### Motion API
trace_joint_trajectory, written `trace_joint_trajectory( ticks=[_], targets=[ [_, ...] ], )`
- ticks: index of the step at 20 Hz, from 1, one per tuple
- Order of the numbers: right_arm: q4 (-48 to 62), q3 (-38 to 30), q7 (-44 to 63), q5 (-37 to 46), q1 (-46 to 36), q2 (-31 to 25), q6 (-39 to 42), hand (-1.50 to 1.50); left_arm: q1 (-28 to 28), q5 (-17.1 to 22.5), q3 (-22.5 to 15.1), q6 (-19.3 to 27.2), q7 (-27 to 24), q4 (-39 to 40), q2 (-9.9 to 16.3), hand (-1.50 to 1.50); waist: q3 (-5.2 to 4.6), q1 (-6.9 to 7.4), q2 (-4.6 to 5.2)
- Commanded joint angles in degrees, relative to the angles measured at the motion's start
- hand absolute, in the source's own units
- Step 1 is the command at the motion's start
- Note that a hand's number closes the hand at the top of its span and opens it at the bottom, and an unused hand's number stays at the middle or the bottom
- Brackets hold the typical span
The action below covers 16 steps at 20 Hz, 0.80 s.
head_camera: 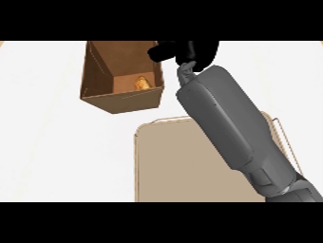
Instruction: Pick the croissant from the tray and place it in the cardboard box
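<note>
White counter (pixel 45 142) fills the view from edge to edge, with a strip of tan wood showing at each upper corner. It carries every other item described here.

My right forearm (pixel 231 128), grey and smooth-cased, is the next largest element. It enters at the lower right and runs diagonally up toward the top centre, crossing over the right half of the tray.

The tray (pixel 171 161) is beige with rounded corners and a thin raised rim. It sits on the counter in the lower centre of the view. Its visible surface carries nothing; the part under my forearm is hidden.

The cardboard box (pixel 98 71) is brown, tall and open-topped. It stands on the counter just beyond the tray's far left corner, apart from it. The view looks down into its interior.

My right hand (pixel 192 51), black, is positioned at the box's upper right edge, just beside its right wall. The fingers are curled inward. Nothing is visible between them, though the top band cuts off part of the hand.

The croissant (pixel 142 83), golden-brown, lies on the floor of the cardboard box, toward the right inner wall. It is clear of my hand.
</note>
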Motion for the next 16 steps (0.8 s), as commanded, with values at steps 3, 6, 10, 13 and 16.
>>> trace_joint_trajectory(
  ticks=[3, 6, 10, 13, 16],
  targets=[
    [-0.05, -2.21, -0.53, 0.88, -1.34, 0.21, -11.58, -1.50, -14.52, 3.03, 0.42, -0.01, -3.86, -8.49, -3.74, 0.00, -0.71, -3.48, -0.43],
    [-0.82, -2.09, -1.47, -0.57, 0.22, 0.21, -14.22, -1.50, -14.47, 2.78, 0.80, 0.06, -4.10, -7.81, -3.94, 0.00, -0.67, -3.93, -0.82],
    [-2.42, -2.78, -2.02, -1.23, 2.13, 0.21, -16.62, -1.50, -13.42, 3.14, 1.35, 0.49, -3.99, -7.64, -4.99, 0.00, -0.60, -5.44, -1.77],
    [-3.71, -3.91, -2.88, -0.99, 4.32, 0.21, -17.43, -1.50, -11.48, 2.94, 1.68, 0.61, -4.42, -8.01, -5.08, 0.00, -0.46, -6.81, -2.34],
    [-4.81, -3.94, -3.36, -0.55, 6.67, 0.21, -17.32, -1.50, -10.58, 3.33, 3.30, 0.74, -4.78, -6.99, -4.66, 0.00, -0.51, -8.40, -2.88]
  ],
)
